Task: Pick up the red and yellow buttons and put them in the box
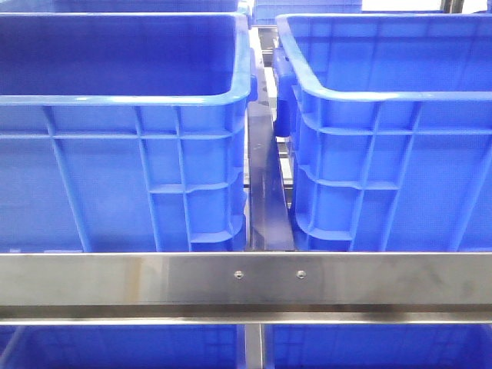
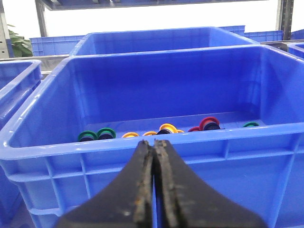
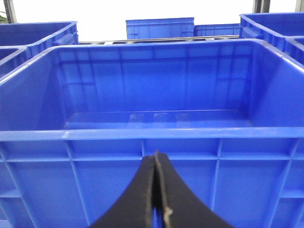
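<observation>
Bright-blue crates are crowding a steel-railed bench (image 1: 154,280) as two robot arms are waiting outside them, nothing yet picked.

Facing the left hand (image 2: 154,190), its fingers pressed together and empty, the source crate (image 2: 142,156) is holding a scatter of caps along its floor: green, yellow buttons (image 2: 167,128) and red buttons (image 2: 209,122). Facing the right hand (image 3: 156,199), likewise closed and empty, the box (image 3: 152,134) is sitting bare inside. Judging by this, the next move is calling for the left hand to open, clear the rim and drop onto a red or yellow cap.
</observation>
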Motion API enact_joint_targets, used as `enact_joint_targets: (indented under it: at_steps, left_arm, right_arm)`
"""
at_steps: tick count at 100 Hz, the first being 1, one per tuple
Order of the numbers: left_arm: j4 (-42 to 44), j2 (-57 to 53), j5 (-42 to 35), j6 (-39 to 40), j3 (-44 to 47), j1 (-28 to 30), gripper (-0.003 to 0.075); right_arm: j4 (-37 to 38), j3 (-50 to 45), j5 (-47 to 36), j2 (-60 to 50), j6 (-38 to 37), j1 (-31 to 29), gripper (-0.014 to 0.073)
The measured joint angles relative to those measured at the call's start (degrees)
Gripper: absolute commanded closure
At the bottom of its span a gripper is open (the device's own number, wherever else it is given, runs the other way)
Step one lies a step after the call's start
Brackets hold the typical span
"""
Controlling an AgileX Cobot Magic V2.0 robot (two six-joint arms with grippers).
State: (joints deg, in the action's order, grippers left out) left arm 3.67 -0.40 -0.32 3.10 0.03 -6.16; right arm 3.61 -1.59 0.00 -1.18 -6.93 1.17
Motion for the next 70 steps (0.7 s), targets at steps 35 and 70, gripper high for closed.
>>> enact_joint_targets:
  at_steps: [35, 70]
  left_arm:
    - [0.0, 0.0, 0.0, 0.0, 0.0, 0.0, 0.0739]
    - [-0.43, 0.0, 11.71, 0.0, -8.24, 0.0, 0.0739]
  right_arm:
    - [0.0, 0.0, 0.0, 0.0, 0.0, 0.0, 0.0661]
    - [0.0, 0.0, 0.0, 0.0, 0.0, 0.0, 0.0661]
